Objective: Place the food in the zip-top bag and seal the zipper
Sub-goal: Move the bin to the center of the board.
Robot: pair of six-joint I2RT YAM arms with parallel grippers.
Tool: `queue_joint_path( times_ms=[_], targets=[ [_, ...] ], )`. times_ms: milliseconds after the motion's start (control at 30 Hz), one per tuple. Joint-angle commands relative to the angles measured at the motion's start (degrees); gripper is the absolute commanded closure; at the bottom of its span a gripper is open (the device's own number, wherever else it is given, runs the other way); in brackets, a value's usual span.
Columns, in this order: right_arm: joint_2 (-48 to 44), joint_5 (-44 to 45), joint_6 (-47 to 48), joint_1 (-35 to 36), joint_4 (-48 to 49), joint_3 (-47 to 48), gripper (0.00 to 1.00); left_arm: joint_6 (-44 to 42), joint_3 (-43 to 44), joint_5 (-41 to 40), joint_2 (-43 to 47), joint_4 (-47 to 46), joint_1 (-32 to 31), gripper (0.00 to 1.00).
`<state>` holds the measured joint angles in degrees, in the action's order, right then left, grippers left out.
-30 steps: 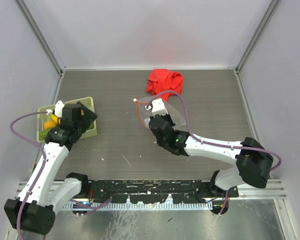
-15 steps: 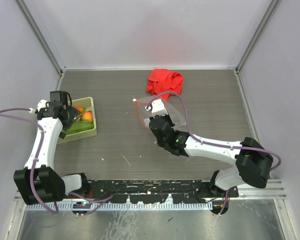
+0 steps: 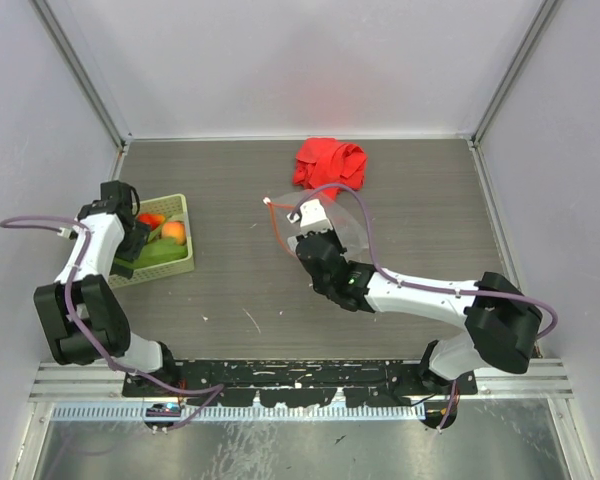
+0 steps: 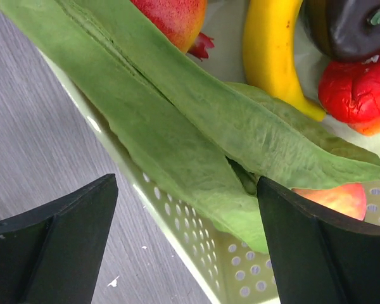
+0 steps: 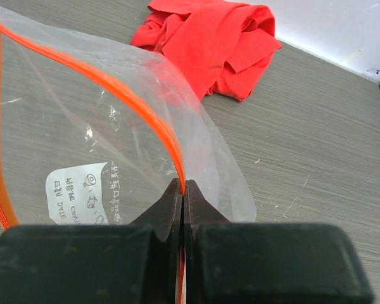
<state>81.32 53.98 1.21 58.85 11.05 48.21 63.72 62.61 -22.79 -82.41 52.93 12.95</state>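
Hovering wide over the basket on the desk's left, the left pincer straddles the pods and the basket wall, so closing here could catch the wall too. Mid-desk, the right pincer pinches the zipper, propping the bag open; that thin grip may slip.

- Top view: overhead, whole grey wood-grain table;
- left wrist: very close above pale green perforated plastic basket;
- right wrist: low over clear plastic zip-top bag, facing crumpled red cloth; overhead shares these.
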Motion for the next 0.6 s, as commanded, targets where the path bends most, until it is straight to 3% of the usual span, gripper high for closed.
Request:
queue_joint_path(
  times_ms=[0, 200, 333, 567],
  targets=[
    [0.8, -0.7, -0.3, -0.1, 3.4, 1.2, 0.99, 2.6, 2.2, -2.2, -2.2, -2.8, 0.9, 0.09],
    [1.4, -1.6, 0.2, -0.1, 3.9, 1.2, 0.99, 3.3, 2.5, -2.9, -6.4, -4.1, 0.9, 0.05],
    [1.8, -1.9, 0.3, -0.1, 4.1, 1.1, 0.99, 2.9, 2.9, -2.9, -9.3, -4.0, 0.9, 0.08],
    [1.9, -2.3, 0.4, -0.1, 4.2, 1.0, 0.99, -0.3, 4.9, -3.6, -7.9, -2.3, 0.9, 0.40]
  ],
)
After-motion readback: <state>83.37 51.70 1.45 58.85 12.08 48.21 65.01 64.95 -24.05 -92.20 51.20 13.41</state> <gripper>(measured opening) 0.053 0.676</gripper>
